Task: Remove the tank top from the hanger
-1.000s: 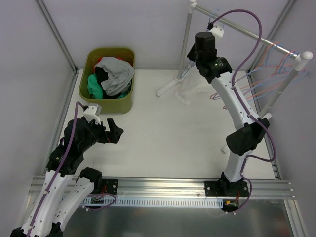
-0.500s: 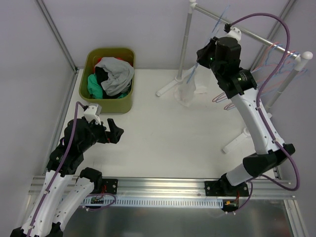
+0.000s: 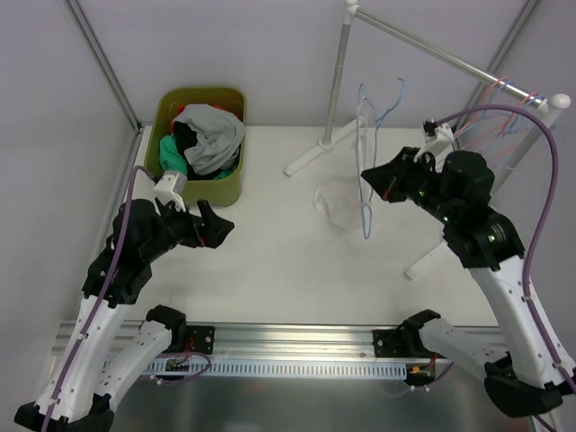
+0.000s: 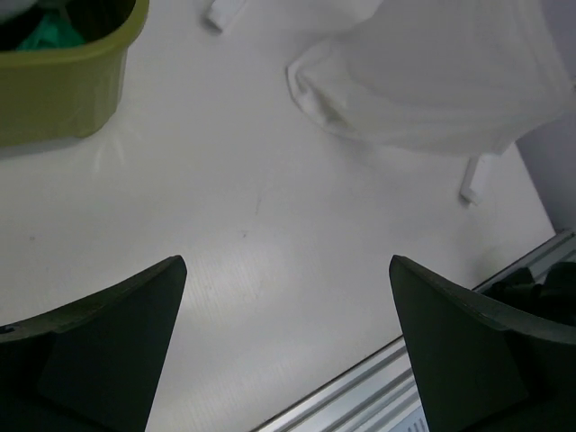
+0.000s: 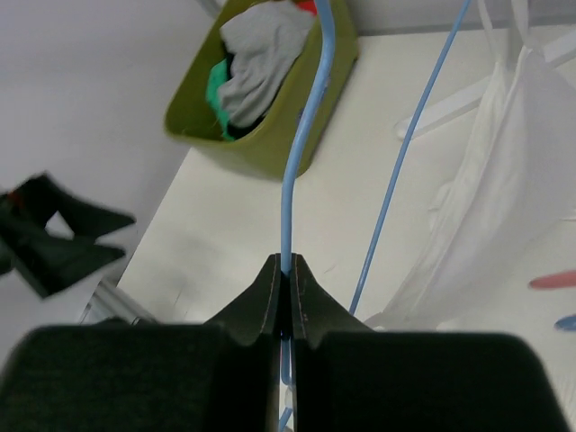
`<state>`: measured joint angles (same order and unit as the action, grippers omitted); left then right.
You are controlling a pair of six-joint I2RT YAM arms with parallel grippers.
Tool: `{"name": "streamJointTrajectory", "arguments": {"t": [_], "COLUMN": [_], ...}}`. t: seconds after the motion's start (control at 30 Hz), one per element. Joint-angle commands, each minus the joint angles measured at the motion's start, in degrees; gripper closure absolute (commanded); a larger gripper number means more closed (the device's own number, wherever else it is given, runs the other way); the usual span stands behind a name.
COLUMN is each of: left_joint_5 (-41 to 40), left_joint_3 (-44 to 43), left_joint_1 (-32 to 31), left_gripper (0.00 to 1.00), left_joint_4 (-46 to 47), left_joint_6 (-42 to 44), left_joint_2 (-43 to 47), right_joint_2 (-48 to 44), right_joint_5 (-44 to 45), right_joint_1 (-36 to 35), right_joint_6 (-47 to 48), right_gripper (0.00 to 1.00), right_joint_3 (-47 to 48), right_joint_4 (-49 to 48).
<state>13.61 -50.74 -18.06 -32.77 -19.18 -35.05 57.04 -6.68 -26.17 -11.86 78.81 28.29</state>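
My right gripper (image 3: 372,183) is shut on a blue wire hanger (image 3: 364,144) and holds it in the air over the table, off the rail. In the right wrist view the fingers clamp the hanger wire (image 5: 290,261). The white tank top (image 3: 337,203) hangs from the hanger, its lower part bunched near the table. It also shows in the right wrist view (image 5: 504,198) and the left wrist view (image 4: 441,81). My left gripper (image 3: 212,229) is open and empty at the left, well apart from the tank top. Its fingers (image 4: 90,342) stand wide over bare table.
A green bin (image 3: 198,144) full of clothes stands at the back left; it also shows in the left wrist view (image 4: 63,81) and the right wrist view (image 5: 270,99). The clothes rail (image 3: 432,49) crosses the back right, with several hangers (image 3: 504,94) at its right end.
My right arm has lifted the blue hanger off the rail and swung it toward the table's middle. My left gripper has shifted slightly up and right.
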Motion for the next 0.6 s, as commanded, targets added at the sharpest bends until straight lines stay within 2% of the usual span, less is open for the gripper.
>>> {"name": "streamJointTrajectory", "arguments": {"t": [0.0,0.07,0.13,0.17,0.2,0.27,0.37,0.47,0.5,0.57], "left_joint_5": [5.5,3.6,0.4,-5.5,-8.3,-13.1,-14.6,-13.9,-12.0,-10.7], "left_joint_3": [-7.9,-10.6,-14.5,-15.7,-18.0,-20.2,-23.8,-24.9,-24.9,-24.3], "left_joint_1": [-1.0,-2.6,-8.1,-10.8,-16.2,-20.6,-25.8,-32.0,-33.3,-35.7], "left_gripper": [0.01,0.01,0.01,0.01,0.01,0.01,0.01,0.13,0.23,0.27], "left_joint_4": [7.9,9.4,9.9,10.5,10.8,12.4,15.1,21.3,24.0,26.0], "left_joint_6": [-3.8,-5.2,-5.3,-4.3,-3.3,-0.8,2.3,8.8,10.5,13.6], "left_joint_2": [-3.6,-7.0,-10.5,-11.6,-12.7,-16.1,-21.0,-24.5,-25.3,-26.6], "right_joint_2": [-8.0,-13.0,-17.5,-18.8,-20.0,-23.4,-25.7,-26.4,-26.3,-25.9], "right_joint_5": [-16.6,-19.6,-24.8,-26.4,-28.7,-30.5,-31.5,-31.7,-31.6,-30.6], "right_joint_1": [-0.1,-0.1,-0.1,-0.1,-0.1,-0.1,-0.1,-0.1,-0.1,-0.1], "right_joint_6": [3.7,3.4,3.3,3.2,3.4,4.1,6.5,9.4,10.4,10.8], "right_gripper": [1.00,1.00,1.00,1.00,1.00,1.00,1.00,1.00,1.00,1.00], "right_joint_3": [-3.1,-5.3,-6.1,-6.2,-6.0,-5.2,-2.3,0.3,1.1,1.7], "right_joint_4": [4.7,7.4,11.4,12.7,15.3,17.8,24.1,30.7,31.6,33.3]}}
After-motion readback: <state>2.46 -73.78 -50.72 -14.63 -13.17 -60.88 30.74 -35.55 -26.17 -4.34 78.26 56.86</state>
